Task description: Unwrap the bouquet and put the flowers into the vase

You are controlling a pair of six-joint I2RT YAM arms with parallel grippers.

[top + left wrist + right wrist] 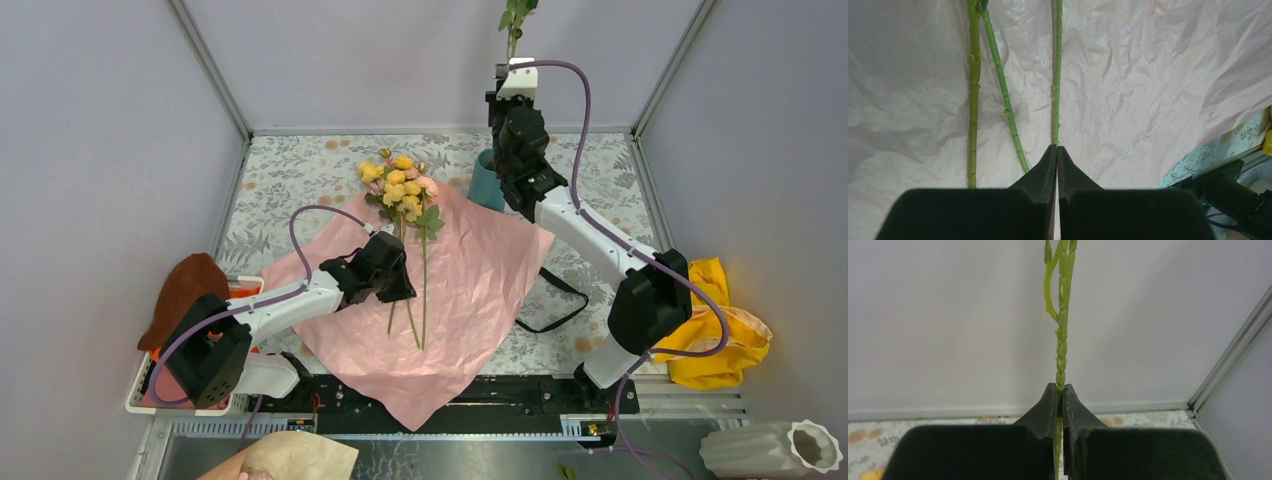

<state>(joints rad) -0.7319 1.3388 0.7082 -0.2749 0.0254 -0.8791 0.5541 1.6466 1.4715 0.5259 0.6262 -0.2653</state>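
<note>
Place: a robot test cell in a lab.
Enclosure: plain pale wall panels set in aluminium corner posts close three sides.
Bench: a small table under a floral cloth.
Mounting: left arm and right arm bolted to a black rail, purple cables looping along them.
Props: a white ribbed vase, yellow cloth and white tray parked at the edges.

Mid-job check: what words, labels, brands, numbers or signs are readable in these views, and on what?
No text can be read in any view.
Paper: plain pink, no print.
Vase: plain teal, no label on the part that shows.
White vase: no marking seen.
Tablecloth: floral print only, no lettering.
</note>
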